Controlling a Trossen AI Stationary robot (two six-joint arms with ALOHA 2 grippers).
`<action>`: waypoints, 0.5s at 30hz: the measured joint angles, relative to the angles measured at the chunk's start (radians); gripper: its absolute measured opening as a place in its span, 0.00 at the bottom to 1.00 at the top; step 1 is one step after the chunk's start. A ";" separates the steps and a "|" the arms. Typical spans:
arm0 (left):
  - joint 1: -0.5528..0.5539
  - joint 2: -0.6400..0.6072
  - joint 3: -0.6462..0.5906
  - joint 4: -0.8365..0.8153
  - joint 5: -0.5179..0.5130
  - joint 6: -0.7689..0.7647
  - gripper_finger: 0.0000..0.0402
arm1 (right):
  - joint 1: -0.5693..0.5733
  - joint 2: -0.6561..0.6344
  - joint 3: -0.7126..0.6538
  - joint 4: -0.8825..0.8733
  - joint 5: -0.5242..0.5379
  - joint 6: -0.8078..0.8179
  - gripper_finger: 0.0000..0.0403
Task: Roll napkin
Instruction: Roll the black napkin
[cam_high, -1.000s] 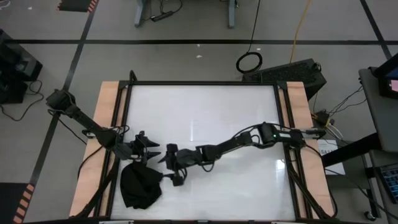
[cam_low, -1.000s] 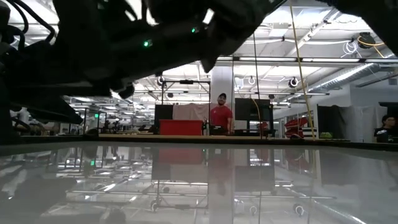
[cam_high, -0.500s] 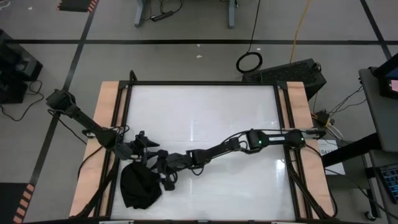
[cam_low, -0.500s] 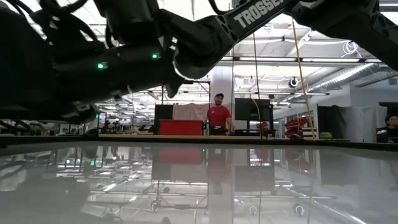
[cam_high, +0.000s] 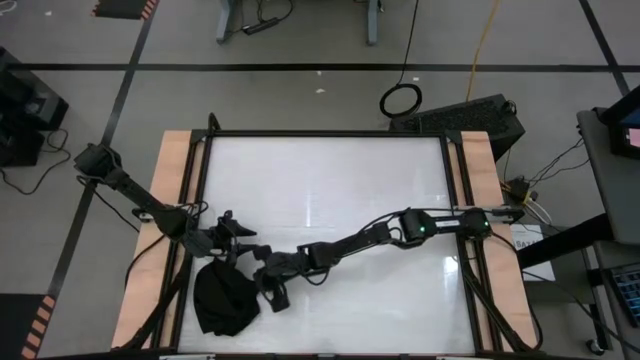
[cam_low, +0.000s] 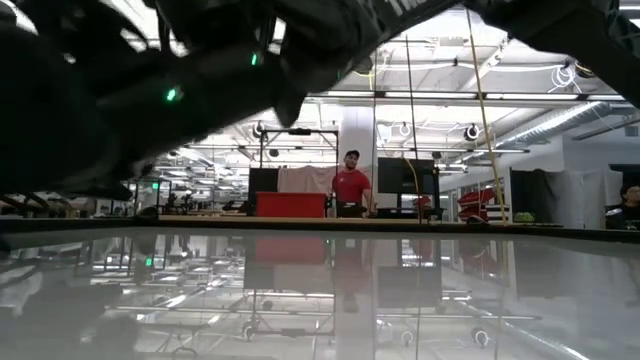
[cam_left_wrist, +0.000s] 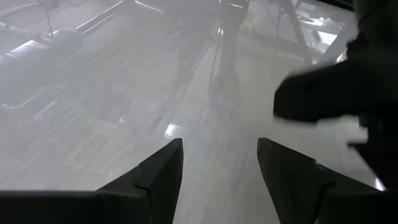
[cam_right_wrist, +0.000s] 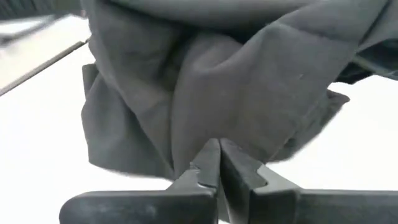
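Lying crumpled in a dark heap near the front left corner of the table (cam_high: 330, 190), the napkin (cam_high: 224, 300) is bunched up rather than spread flat, with folds and a loose edge showing close up in the right wrist view (cam_right_wrist: 205, 93). At its right edge the right claw (cam_high: 270, 290) is stretched far across the white table top from the right side, and its two fingers (cam_right_wrist: 208, 165) are pressed tight together with their tips against the cloth; whether a pinch of fabric sits between them cannot be told. Just above the heap, at its upper edge, the left claw (cam_high: 240, 243) hangs with its fingers (cam_left_wrist: 158, 174) parted partway and nothing between them, only the bare shiny table beneath. Beyond the far edge of the table, seen from table height, a person in a red shirt (cam_low: 350, 190) stands in the room
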 joint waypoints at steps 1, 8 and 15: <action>0.000 0.000 0.000 0.000 0.000 0.000 0.53 | 0.001 -0.021 0.000 -0.039 0.004 -0.017 0.00; 0.000 0.000 0.000 0.000 0.000 0.000 0.53 | 0.020 -0.202 0.000 -0.308 0.100 -0.125 0.00; 0.000 0.000 0.000 0.008 0.000 0.000 0.53 | 0.038 -0.342 0.000 -0.500 0.125 -0.058 0.00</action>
